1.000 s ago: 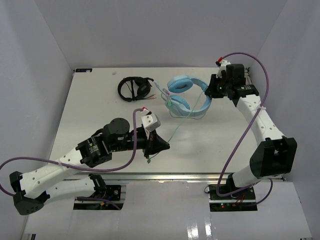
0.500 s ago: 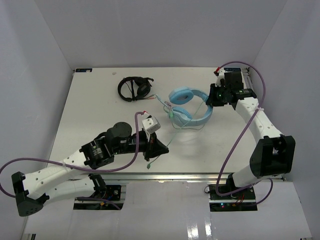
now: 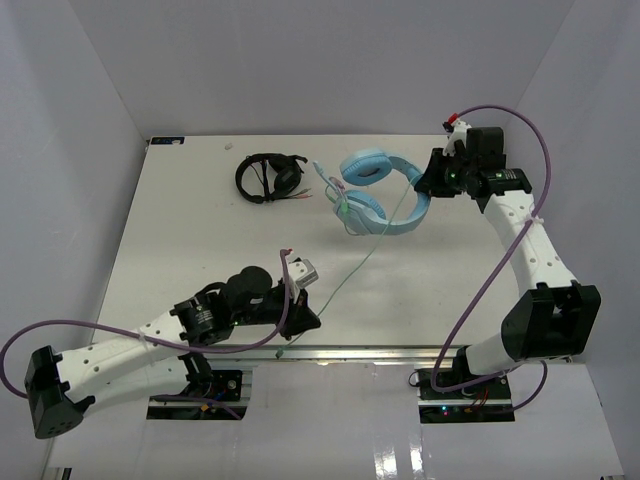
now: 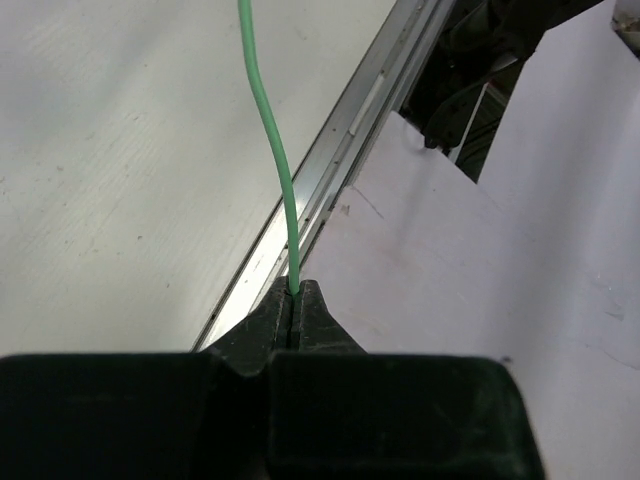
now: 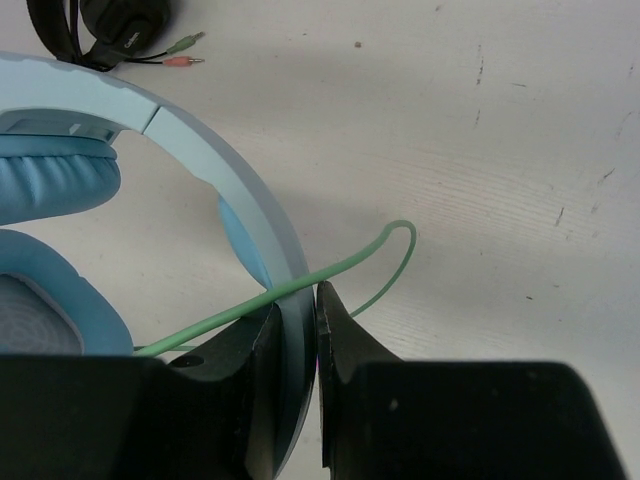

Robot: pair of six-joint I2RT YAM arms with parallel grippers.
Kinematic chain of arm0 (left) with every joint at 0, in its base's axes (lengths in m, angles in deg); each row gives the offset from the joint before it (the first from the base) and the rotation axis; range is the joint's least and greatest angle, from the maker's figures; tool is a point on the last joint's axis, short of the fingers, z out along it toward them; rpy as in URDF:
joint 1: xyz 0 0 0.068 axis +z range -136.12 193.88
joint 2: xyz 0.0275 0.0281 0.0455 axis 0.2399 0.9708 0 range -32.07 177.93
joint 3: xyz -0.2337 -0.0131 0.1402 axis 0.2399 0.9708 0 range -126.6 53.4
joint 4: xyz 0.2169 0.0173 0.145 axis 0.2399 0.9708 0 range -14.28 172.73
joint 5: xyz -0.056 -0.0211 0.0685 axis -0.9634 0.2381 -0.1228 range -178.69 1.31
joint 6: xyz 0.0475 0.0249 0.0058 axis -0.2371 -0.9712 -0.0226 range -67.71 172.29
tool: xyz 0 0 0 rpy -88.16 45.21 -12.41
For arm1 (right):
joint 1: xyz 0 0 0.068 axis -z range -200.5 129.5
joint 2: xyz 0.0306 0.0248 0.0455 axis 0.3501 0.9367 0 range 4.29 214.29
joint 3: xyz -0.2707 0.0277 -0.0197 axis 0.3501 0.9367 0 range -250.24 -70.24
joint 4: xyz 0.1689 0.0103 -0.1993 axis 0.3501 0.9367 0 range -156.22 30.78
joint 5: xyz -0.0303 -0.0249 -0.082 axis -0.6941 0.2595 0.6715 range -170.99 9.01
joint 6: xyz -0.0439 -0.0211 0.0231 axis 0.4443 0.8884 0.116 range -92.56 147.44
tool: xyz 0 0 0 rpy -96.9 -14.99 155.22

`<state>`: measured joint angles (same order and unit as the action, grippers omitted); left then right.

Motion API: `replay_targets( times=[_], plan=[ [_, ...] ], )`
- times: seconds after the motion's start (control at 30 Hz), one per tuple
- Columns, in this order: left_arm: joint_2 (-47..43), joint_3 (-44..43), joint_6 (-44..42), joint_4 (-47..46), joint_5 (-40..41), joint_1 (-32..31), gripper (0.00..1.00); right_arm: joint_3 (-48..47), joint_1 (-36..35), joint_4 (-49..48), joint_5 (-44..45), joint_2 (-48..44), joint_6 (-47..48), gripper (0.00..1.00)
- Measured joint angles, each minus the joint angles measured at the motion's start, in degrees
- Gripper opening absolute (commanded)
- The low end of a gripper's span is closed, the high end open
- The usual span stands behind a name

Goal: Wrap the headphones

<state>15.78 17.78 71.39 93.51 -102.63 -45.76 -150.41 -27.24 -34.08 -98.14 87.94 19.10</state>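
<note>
1. Left hand (image 4: pixel 296 300): pinched shut on the cable (image 4: pixel 270 130), held only at the very fingertips, at the near edge of the tabletop (image 3: pixel 180 230).
2. Right hand (image 5: pixel 298 300): clamped on the band (image 5: pixel 200 140) of the headphones (image 3: pixel 365 168), at the far right of the tabletop. Cannot tell whether they rest on it or hang clear.
3. Cable runs almost straight from headphones to left hand, with little slack. Risk: more pull slips it out of the fingertips, or strains the joint at the headphones.
4. Risk: a cable loop crosses the band just beside the right hand's grip. Winding could snag it or trap it there.
5. Risk: the grip on the band is narrow, so the headphones may twist as tension shifts.
6. Around: black headphones (image 3: pixel 265 177) with loose plugs (image 5: pixel 185 52), near the blue pair. A winding sweep could catch them.
</note>
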Motion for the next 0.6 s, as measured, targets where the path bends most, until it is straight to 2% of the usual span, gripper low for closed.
replay_targets(
  times=[0.17, 0.4, 0.6],
  plan=[
    [4.54, 0.45, -1.04, 0.1, -0.43, 4.27, 0.0, -0.04, 0.56, 1.55, -1.99, -0.52, 0.91, 0.08],
    [14.82, 1.28, -5.31, -2.84, -7.39, 19.41, 0.0, -2.41, 1.81, 4.05, -8.08, -2.44, 3.74, 0.08],
    [25.02, -1.19, -7.93, -5.83, -13.31, 23.79, 0.0, -4.91, 2.26, 4.81, -14.31, -5.23, 6.95, 0.08]
  ],
)
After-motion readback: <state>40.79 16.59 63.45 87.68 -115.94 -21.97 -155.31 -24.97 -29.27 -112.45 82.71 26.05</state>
